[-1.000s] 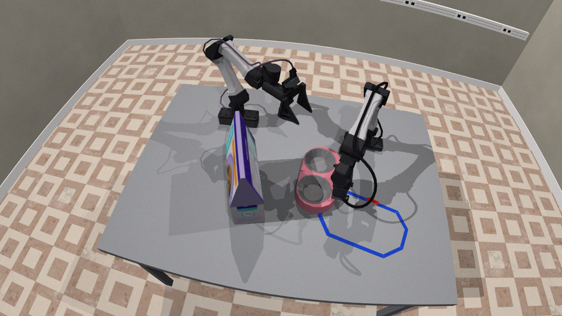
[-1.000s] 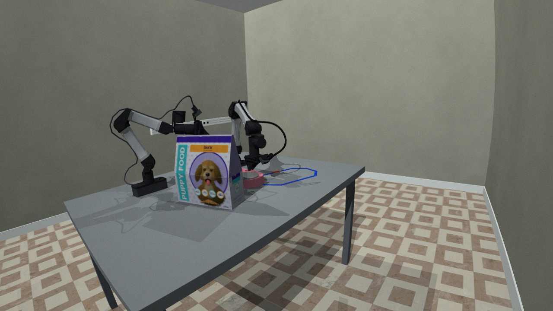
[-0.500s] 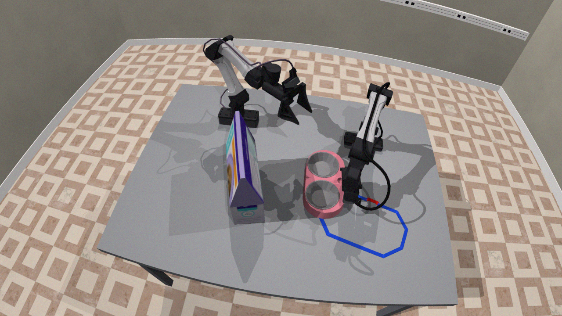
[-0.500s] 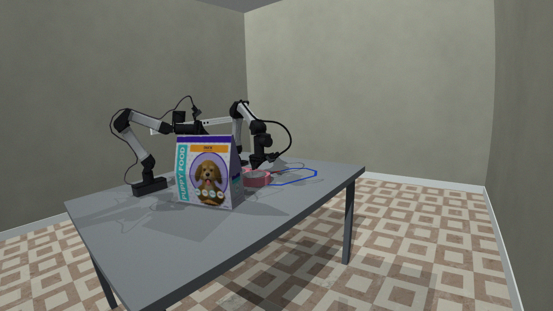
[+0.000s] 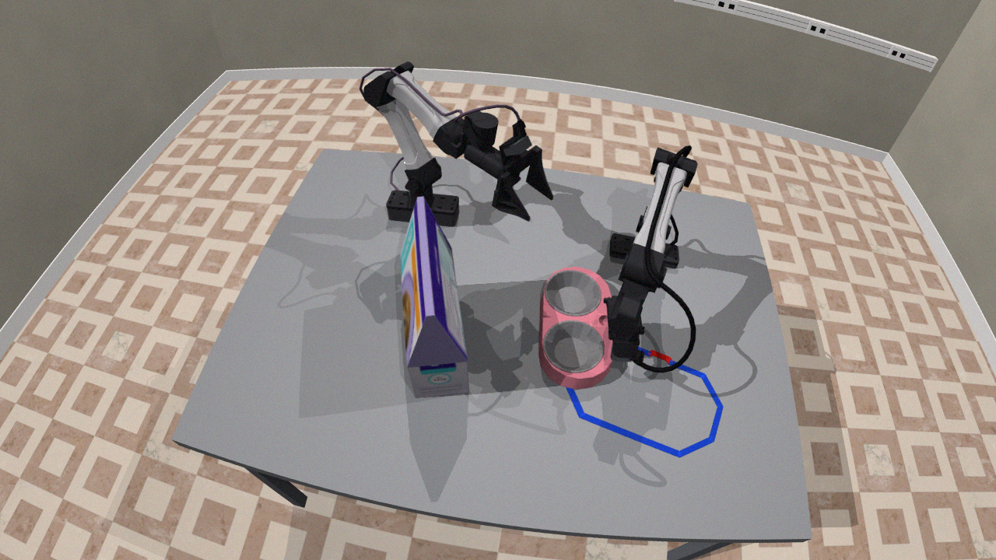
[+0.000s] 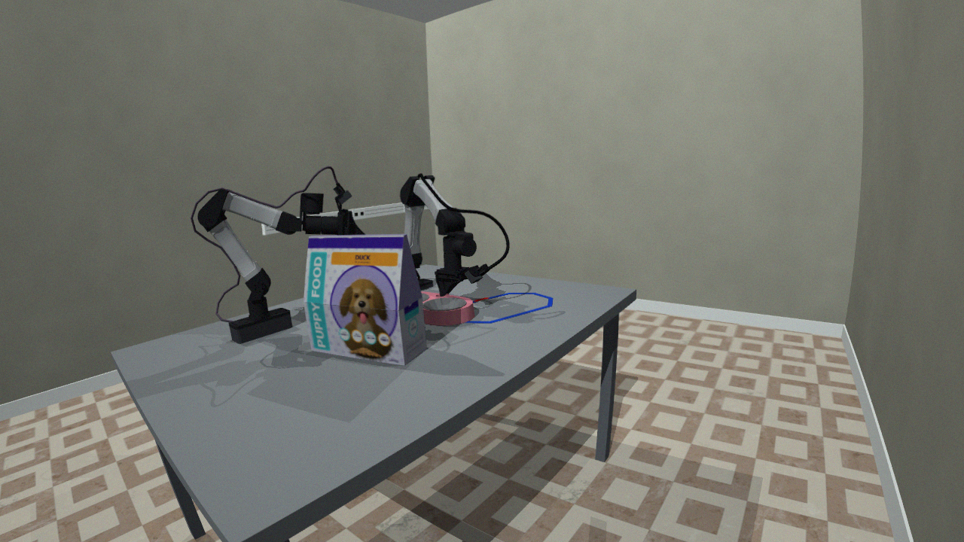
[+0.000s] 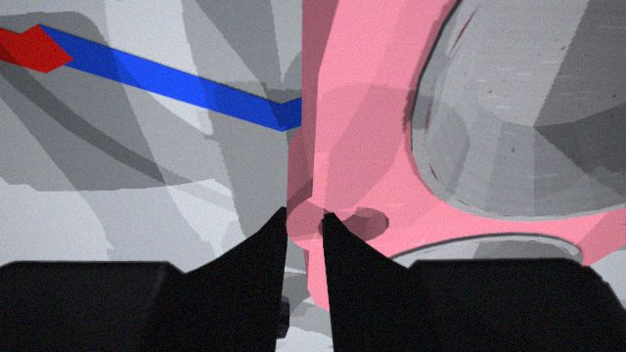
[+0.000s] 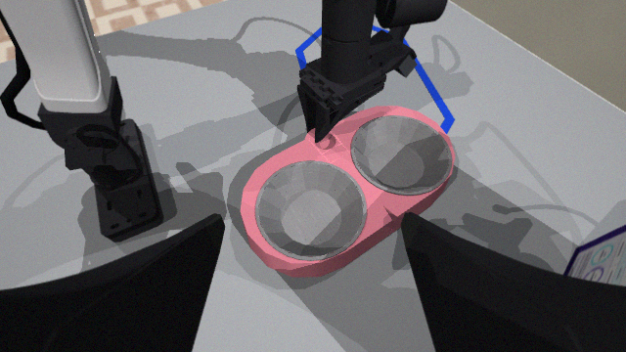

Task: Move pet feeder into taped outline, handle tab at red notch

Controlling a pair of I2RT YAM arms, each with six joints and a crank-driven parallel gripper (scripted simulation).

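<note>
From here the bag [image 5: 437, 306] [image 6: 357, 299] [image 8: 603, 261] reads "PUPPY FOOD" down its teal strip and "DUCK" on its orange band.

- On the table [image 5: 362, 460] [image 6: 303, 438] [image 7: 39, 220] [image 8: 196, 98], seen from above, the food bag [image 5: 428, 292] [image 6: 360, 302] [image 8: 599, 259] is placed left of the pet feeder [image 5: 572, 319] [image 6: 448, 315] [image 7: 362, 127] [image 8: 374, 205], well apart.
- In the feeder's wells, the rear bowl [image 5: 572, 292] [image 7: 514, 246] [image 8: 310, 210] and front bowl [image 5: 573, 346] [image 6: 444, 303] [image 7: 518, 98] [image 8: 402, 154] are seated.
- The taped outline [image 5: 630, 435] [image 6: 521, 313] [image 7: 166, 80] [image 8: 432, 95] is laid right and in front of the feeder, one corner covered.
- The notch [image 5: 660, 356] [image 6: 480, 299] [image 7: 39, 49] is located on the outline's rear side, apart from the handle tab [image 5: 604, 320] [image 7: 303, 222] [image 8: 325, 142].
- Behind the bag, the right arm's base [image 5: 445, 212] [image 6: 263, 327] is set; the left arm's base [image 5: 619, 249] [image 8: 117, 230] is set behind and right of the feeder.
</note>
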